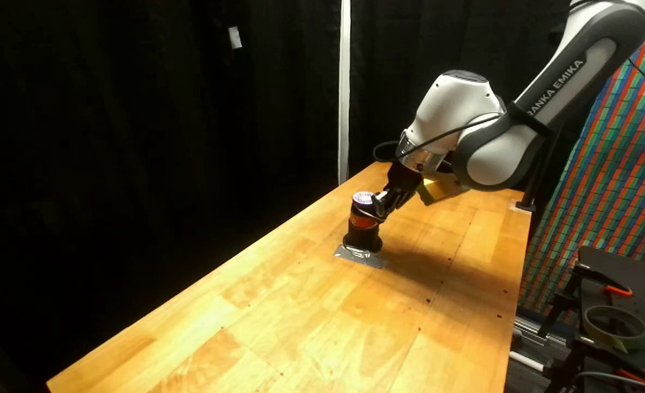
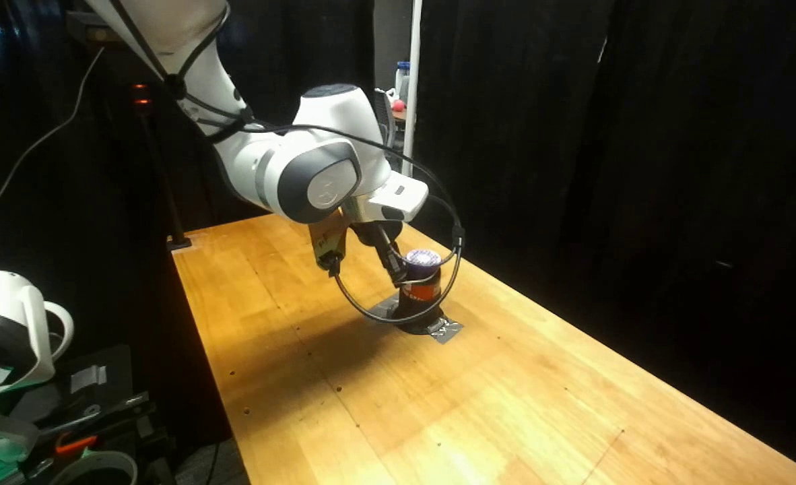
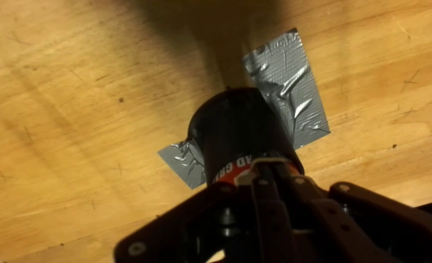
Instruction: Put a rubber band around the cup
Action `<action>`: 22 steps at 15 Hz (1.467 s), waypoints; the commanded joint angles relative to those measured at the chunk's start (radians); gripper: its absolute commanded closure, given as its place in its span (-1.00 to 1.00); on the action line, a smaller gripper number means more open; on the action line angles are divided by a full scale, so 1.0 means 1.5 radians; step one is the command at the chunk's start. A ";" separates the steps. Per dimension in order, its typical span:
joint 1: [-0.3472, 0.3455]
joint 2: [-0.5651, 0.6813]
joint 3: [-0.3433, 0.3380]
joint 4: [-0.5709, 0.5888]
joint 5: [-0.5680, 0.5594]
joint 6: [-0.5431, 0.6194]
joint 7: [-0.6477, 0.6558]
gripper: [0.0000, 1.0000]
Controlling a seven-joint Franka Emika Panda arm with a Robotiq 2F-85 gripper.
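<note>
One worktop [image 1: 300,311], beneath the cup [image 1: 362,226]; one claw [image 3: 278,165], pressed together beside the cup's upper half; one cup, upright, presumably stiff, tape [image 3: 298,91] at its foot; one rubber band [image 3: 271,159], looped around the cup, likely springy, best held where it stands clear.

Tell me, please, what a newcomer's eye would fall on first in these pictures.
Probably the white robot arm, stretched out over the wooden table in both exterior views. Next would come the dark cup, upright by the gripper, with its orange stripe and the grey tape at its foot. In an exterior view, the multicoloured backdrop along the right edge also draws the eye.
</note>
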 commanded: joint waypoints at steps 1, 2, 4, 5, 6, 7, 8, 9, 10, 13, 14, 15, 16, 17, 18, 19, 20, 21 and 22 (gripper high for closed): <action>0.140 0.009 -0.155 -0.053 -0.108 0.155 0.069 0.89; 0.186 0.026 -0.205 -0.057 -0.124 0.198 0.075 0.86; 0.251 0.065 -0.271 -0.068 -0.111 0.293 0.061 0.85; 0.281 0.081 -0.297 -0.078 -0.091 0.337 0.050 0.85; 0.298 0.095 -0.311 -0.092 -0.075 0.378 0.045 0.86; 0.309 0.108 -0.321 -0.105 -0.062 0.421 0.043 0.89; 0.321 0.119 -0.328 -0.116 -0.045 0.459 0.043 0.87; 0.325 0.134 -0.331 -0.123 -0.028 0.502 0.045 0.90; 0.333 0.150 -0.336 -0.130 -0.006 0.544 0.043 0.89; 0.344 0.180 -0.334 -0.150 0.055 0.655 0.038 0.87; 0.243 0.147 -0.210 -0.157 0.141 0.685 -0.083 0.87; 0.217 0.147 -0.176 -0.158 0.172 0.717 -0.109 0.89; 0.174 0.144 -0.121 -0.160 0.201 0.742 -0.150 0.88; 0.139 0.149 -0.079 -0.160 0.215 0.774 -0.171 0.89; 0.104 0.152 -0.040 -0.160 0.223 0.800 -0.191 0.88; 0.071 0.155 -0.004 -0.162 0.225 0.824 -0.209 0.87; 0.041 0.157 0.025 -0.163 0.220 0.840 -0.223 0.88; 0.018 0.158 0.048 -0.166 0.217 0.855 -0.233 0.87; 0.089 0.147 -0.030 -0.149 0.205 0.810 -0.191 0.87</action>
